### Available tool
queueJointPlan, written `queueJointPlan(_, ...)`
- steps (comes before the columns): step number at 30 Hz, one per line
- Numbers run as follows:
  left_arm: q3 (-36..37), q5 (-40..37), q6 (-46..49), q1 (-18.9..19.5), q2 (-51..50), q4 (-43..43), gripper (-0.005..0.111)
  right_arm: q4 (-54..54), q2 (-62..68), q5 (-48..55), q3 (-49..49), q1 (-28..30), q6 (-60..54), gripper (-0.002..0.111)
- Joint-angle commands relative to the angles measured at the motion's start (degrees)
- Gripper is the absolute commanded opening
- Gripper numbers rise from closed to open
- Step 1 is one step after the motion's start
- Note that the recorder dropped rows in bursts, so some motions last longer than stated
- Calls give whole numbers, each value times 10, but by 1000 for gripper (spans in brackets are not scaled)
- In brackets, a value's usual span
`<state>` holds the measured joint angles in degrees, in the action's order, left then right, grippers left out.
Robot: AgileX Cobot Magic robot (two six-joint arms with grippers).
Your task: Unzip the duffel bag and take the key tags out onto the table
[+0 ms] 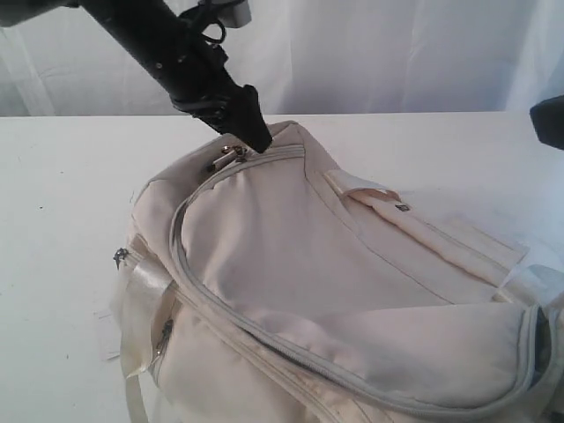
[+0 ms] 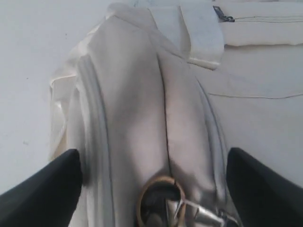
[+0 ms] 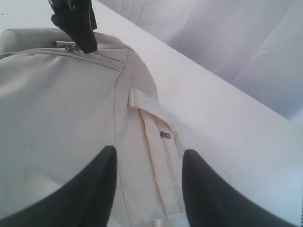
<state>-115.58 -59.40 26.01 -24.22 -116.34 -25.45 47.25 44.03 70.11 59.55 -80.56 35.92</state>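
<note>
At the far end of the duffel bag (image 1: 291,264), which lies on the white surface (image 1: 62,203), the left pincer (image 1: 258,138) is positioned directly over the zipper pulls (image 1: 227,159). The left wrist view shows its jaws spread wide, one on each side of the bag's end. The metal pulls and a brass-coloured ring (image 2: 160,196) lie between them, not gripped. The right pincer (image 3: 149,152) hovers above the bag's other half, near a webbing strap (image 3: 142,100). Its fingers stand apart with only fabric beneath the gap, and nothing is held.

Step in hand: the unzip stage, judged to be at acquisition of a pull. The main zipper (image 1: 176,242) curves round the top panel. Along the near edge the panel looks slightly lifted, but whether that stretch is undone cannot be determined. The key tags are not visible in any view and are presumed to be inside the bag.

Next move: the left pincer needs to descend, centre one pull tab between the jaws and close on it alone, excluding ring and fabric. The pull should then be drawn along the zipper's curve. The right pincer is placed to pin the fabric, which would keep the soft bag from following the pull.
</note>
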Motion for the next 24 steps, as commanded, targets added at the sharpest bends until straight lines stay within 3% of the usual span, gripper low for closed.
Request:
queueJointPlan(1,-28,-12,-11,-20,-45,3,84,29,-4,-1,-4,0,-2,42)
queueJointPlan(4,-28,12,-80,-25,-75,41,78,42,-5,-1,-18,0,-2,42)
queueJointPlan(6,-28,28,-129,-25,-84,67,63,42,-5,-1,-29,1,-1,42)
queueJointPlan(11,-28,32,-223,-12,-75,157,0,42,-5,-1,-63,1,9,42)
queueJointPlan(16,-28,-63,-340,24,-59,301,1,40,-5,-1,-82,1,19,41)
queueJointPlan(18,-28,-106,-333,44,-51,316,1,37,-5,-1,-83,1,20,40)
queueJointPlan(24,1,-106,-320,91,-5,331,1,33,-5,-1,-83,1,34,39)
